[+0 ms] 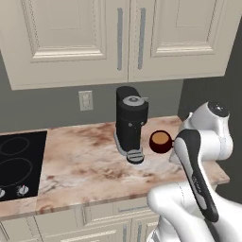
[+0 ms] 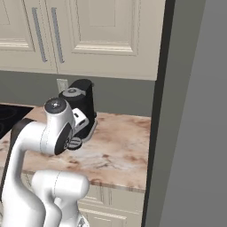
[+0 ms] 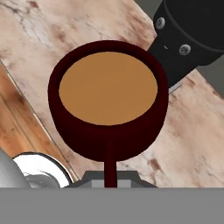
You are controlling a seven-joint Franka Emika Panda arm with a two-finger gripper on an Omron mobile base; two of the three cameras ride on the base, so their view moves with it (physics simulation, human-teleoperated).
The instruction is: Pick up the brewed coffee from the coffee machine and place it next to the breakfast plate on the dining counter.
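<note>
The brewed coffee (image 1: pixel 160 141) is a dark maroon mug with a light-brown surface, upright just right of the coffee machine (image 1: pixel 131 124) and off its small drip base (image 1: pixel 134 156). In the hand view the mug (image 3: pixel 107 100) sits close in front, its handle running down between the fingers of my gripper (image 3: pixel 109 180), which is shut on it. The black brewer (image 3: pixel 192 35) stands beyond the mug at the upper right. From the right base view my arm covers the mug, and the machine (image 2: pixel 82 106) rises behind it. The breakfast plate and the dining counter are out of view.
The machine stands on a marbled counter (image 1: pixel 85 165) with a black stovetop (image 1: pixel 19 165) at its left end. Cream upper cabinets (image 1: pixel 118 38) hang above, and a wall outlet (image 1: pixel 85 100) is behind. A tall dark panel (image 2: pixel 190 111) closes off the right side. Wooden floor (image 3: pixel 17 127) lies beyond the counter edge.
</note>
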